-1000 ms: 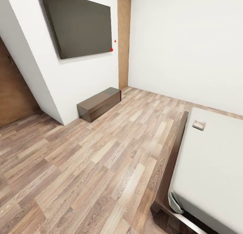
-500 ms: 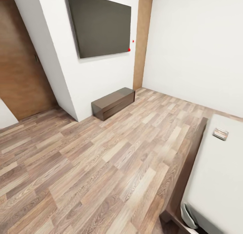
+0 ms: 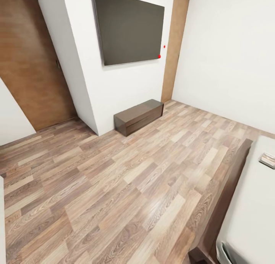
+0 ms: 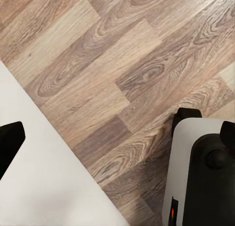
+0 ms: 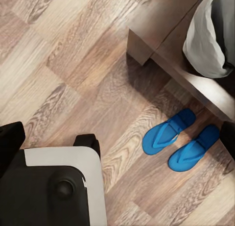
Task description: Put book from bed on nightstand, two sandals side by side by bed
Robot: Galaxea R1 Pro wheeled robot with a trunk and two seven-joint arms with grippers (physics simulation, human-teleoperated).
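Observation:
The bed (image 3: 255,203), with a light-grey mattress and a dark wooden frame, runs along the right edge of the head view. The book (image 3: 268,160) lies flat on the mattress at that edge, partly cut off. In the right wrist view, two blue sandals (image 5: 168,131) (image 5: 194,148) lie side by side on the wood floor beside the bed frame's corner (image 5: 161,35). My right gripper (image 5: 117,138) is open above the floor, well apart from the sandals. My left gripper (image 4: 117,138) is open over bare floor, holding nothing. The nightstand is out of view.
A long low dark bench (image 3: 139,117) stands against the white wall under a wall-mounted screen (image 3: 130,29). Brown doors (image 3: 34,61) (image 3: 173,46) flank that wall. Wide plank floor (image 3: 126,180) lies between bench and bed. My base (image 5: 58,187) is near the sandals.
The whole head view has turned left: bed and book slid toward the right edge, and the brown door at left came into view. Nothing in the room itself moved.

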